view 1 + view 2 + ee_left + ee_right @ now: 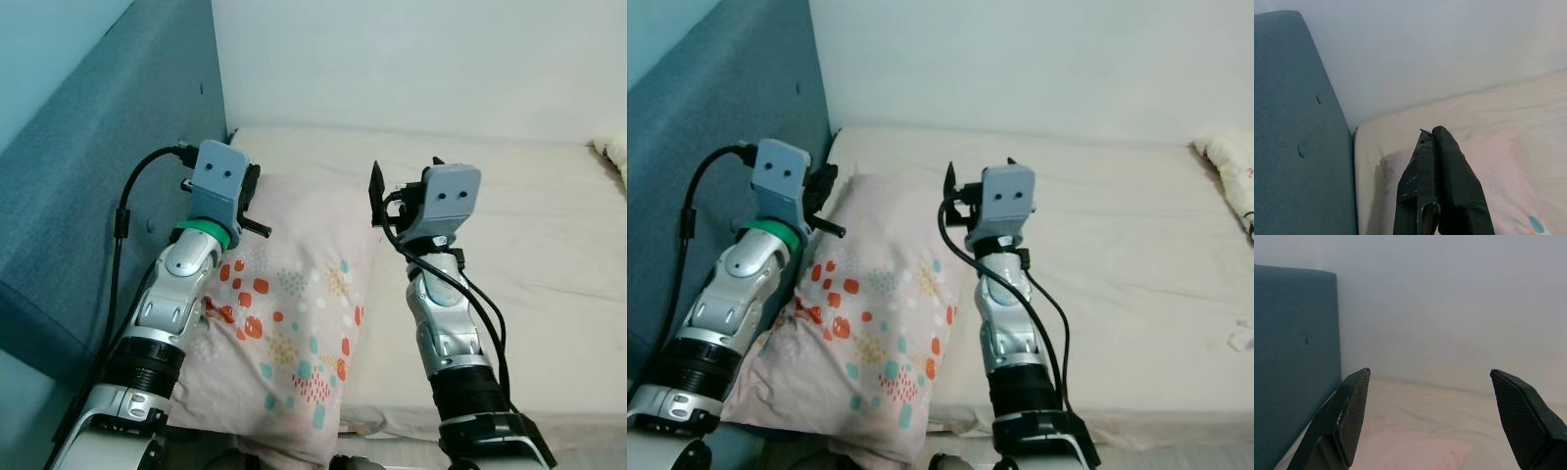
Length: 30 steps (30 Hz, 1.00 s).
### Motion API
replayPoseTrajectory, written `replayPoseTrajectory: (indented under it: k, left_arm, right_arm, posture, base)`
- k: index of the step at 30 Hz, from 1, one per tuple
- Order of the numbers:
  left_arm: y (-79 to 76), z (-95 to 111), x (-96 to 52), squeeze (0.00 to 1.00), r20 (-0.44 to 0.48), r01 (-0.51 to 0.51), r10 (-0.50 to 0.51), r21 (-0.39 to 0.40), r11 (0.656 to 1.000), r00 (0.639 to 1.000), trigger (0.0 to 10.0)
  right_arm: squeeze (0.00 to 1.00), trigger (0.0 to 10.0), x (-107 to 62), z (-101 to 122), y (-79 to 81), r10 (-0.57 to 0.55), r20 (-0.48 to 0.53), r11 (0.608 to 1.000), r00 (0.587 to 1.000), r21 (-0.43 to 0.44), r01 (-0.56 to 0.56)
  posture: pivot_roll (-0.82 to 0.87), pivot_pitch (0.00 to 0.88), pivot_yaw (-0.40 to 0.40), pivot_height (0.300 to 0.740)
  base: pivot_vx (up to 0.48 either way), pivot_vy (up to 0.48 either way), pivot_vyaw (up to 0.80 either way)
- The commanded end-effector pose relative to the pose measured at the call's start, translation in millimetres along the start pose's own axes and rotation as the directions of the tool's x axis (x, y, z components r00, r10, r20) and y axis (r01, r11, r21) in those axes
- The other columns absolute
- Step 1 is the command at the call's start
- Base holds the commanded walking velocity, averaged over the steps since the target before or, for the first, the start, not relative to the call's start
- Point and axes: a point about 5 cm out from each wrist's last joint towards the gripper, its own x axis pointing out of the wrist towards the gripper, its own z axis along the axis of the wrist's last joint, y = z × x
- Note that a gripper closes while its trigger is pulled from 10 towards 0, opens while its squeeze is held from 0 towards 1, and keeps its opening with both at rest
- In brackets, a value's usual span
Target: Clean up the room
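A pale pink pillow point(294, 313) with red, teal and yellow spots lies on the bed's left side, next to the headboard. My left gripper point(1431, 133) hovers over the pillow's upper left part with its fingers pressed together and nothing between them. My right gripper point(1430, 371) is held above the pillow's right edge, its two black fingers point(376, 197) spread wide and empty. Both arms reach forward from the bed's near edge.
A teal padded headboard point(98, 147) runs along the left. The cream mattress point(549, 225) stretches to the right, with a white wall point(392, 59) behind it. A second pillow point(1229, 162) sits at the far right edge, and a small white scrap point(1242, 338) lies near it.
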Motion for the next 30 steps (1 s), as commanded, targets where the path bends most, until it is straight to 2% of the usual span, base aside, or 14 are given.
replayPoseTrajectory:
  k: [1, 14, 17, 27, 30]
  left_arm:
    - [1.5, -2.7, -2.2, 0.00, -0.007, -0.006, 0.006, -0.004, 1.000, 1.000, 10.0]
    - [1.6, -3.2, -1.9, 0.00, -0.010, -0.005, 0.005, -0.001, 1.000, 1.000, 10.0]
    - [2.7, -5.4, -1.2, 0.00, -0.026, -0.020, 0.019, -0.040, 0.999, 0.999, 10.0]
    - [5.7, -11.6, -2.7, 0.00, -0.064, -0.056, 0.051, -0.078, 0.995, 0.997, 10.0]
    - [7.4, -13.1, -4.4, 0.00, -0.063, -0.060, 0.055, -0.077, 0.995, 0.996, 10.0]
  right_arm:
    - [0.00, 10.0, -2.9, -7.1, 1.4, 0.001, -0.034, 1.000, 0.999, 0.001, -0.001]
    - [0.00, 10.0, -2.2, -9.4, 3.5, -0.005, -0.063, 1.000, 0.998, 0.004, 0.005]
    - [0.00, 10.0, -0.9, -11.3, 6.3, -0.021, -0.088, 1.000, 0.996, -0.002, 0.021]
    - [0.00, 10.0, 0.7, -15.2, 6.0, -0.034, -0.125, 0.999, 0.992, 0.015, 0.036]
    - [0.00, 10.0, 0.6, -13.0, 5.1, -0.004, -0.104, 1.000, 0.995, 0.009, 0.005]
  posture:
    - [0.00, 0.011, 0.055, 0.740]
    - [0.00, 0.004, 0.056, 0.740]
    - [0.00, 0.000, 0.054, 0.740]
    - [0.00, 0.006, 0.045, 0.740]
    - [0.00, 0.010, 0.044, 0.740]
  base:
    - [0.000, 0.000, 0.00]
    - [0.000, 0.000, 0.00]
    - [0.000, 0.000, 0.00]
    - [0.000, 0.000, 0.00]
    - [0.000, 0.000, 0.00]
